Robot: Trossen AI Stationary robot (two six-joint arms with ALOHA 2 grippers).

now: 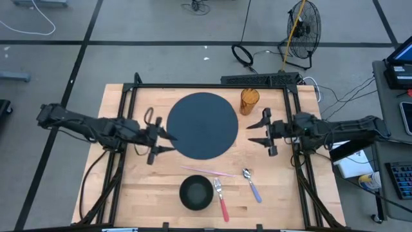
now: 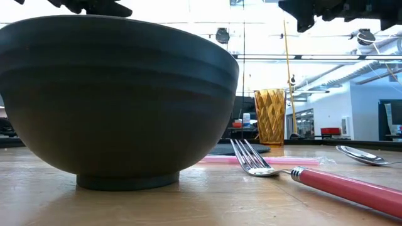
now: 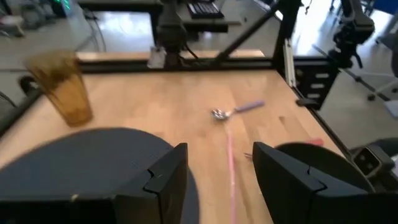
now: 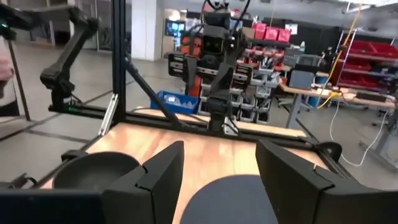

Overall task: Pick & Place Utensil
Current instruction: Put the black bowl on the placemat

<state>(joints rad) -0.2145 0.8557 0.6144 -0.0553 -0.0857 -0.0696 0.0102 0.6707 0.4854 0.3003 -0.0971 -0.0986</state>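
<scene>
the fork (image 1: 221, 197) is seen lengthwise near the table's front edge, nearer the open, empty right gripper (image 1: 260, 131).

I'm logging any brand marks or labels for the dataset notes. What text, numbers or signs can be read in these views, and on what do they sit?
None can be read.
The bowl, plate, amber cup, fork and spoon carry no visible print.
The red bins and shelves in the room behind the table are too small and blurred to read.
</scene>
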